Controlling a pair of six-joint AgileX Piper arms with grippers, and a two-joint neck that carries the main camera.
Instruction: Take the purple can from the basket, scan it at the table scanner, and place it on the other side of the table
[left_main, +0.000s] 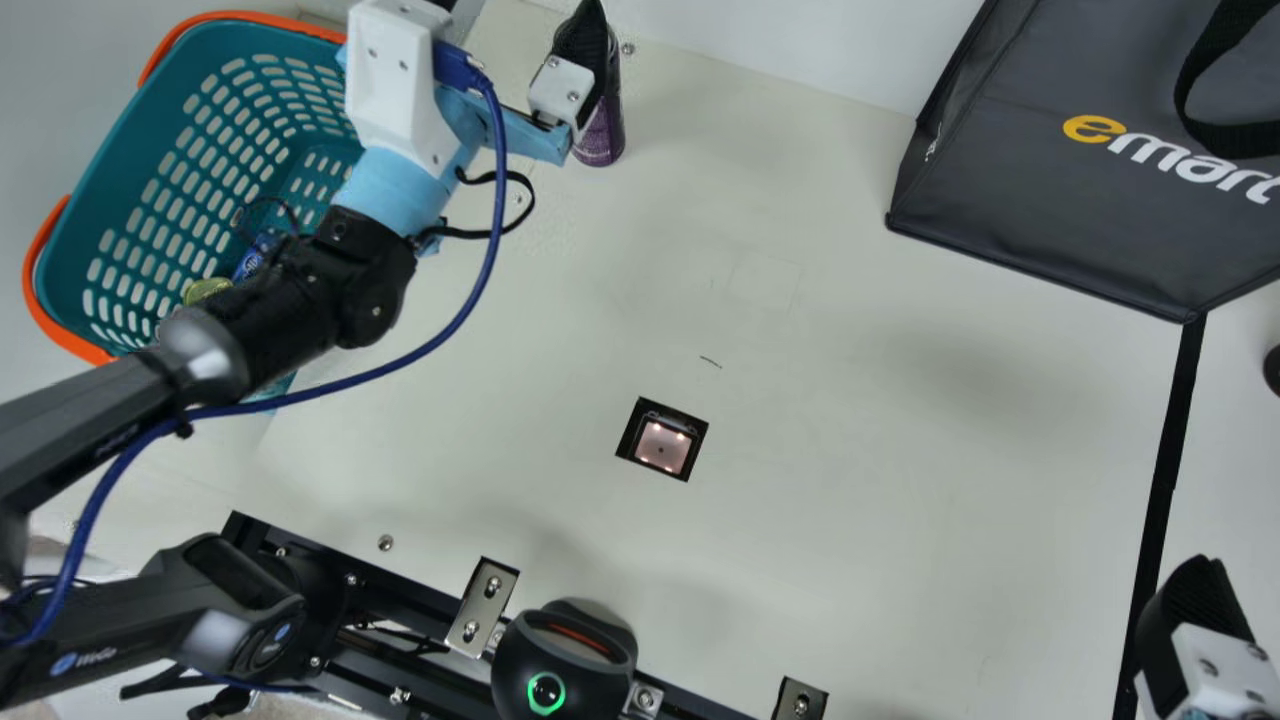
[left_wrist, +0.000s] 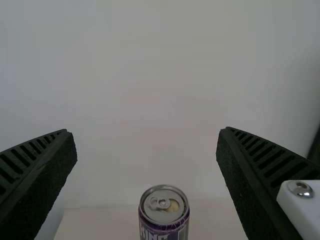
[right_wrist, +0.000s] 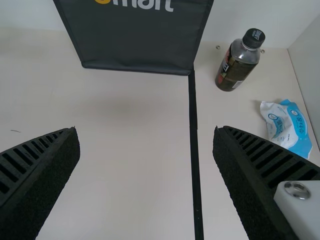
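Note:
My left gripper (left_main: 575, 70) is at the far left of the table in the main view, over the purple can (left_main: 603, 138), which stands upright beside the basket (left_main: 190, 150) and is partly hidden by a finger. In the left wrist view the can (left_wrist: 164, 212) shows its top between and beyond the spread fingers of my left gripper (left_wrist: 146, 150), untouched. The table scanner (left_main: 662, 440) is set in the middle of the table. My right gripper (left_main: 1190, 620) is at the near right; in the right wrist view the right gripper (right_wrist: 146, 150) holds nothing between its parted fingers.
A dark bag (left_main: 1080, 170) stands at the back right. Black tape (left_main: 1165, 480) runs along the table's right part. Beyond it are a dark bottle (right_wrist: 237, 62) and a blue-white packet (right_wrist: 287, 127). A blue item (left_main: 252, 252) and a yellowish one lie in the basket.

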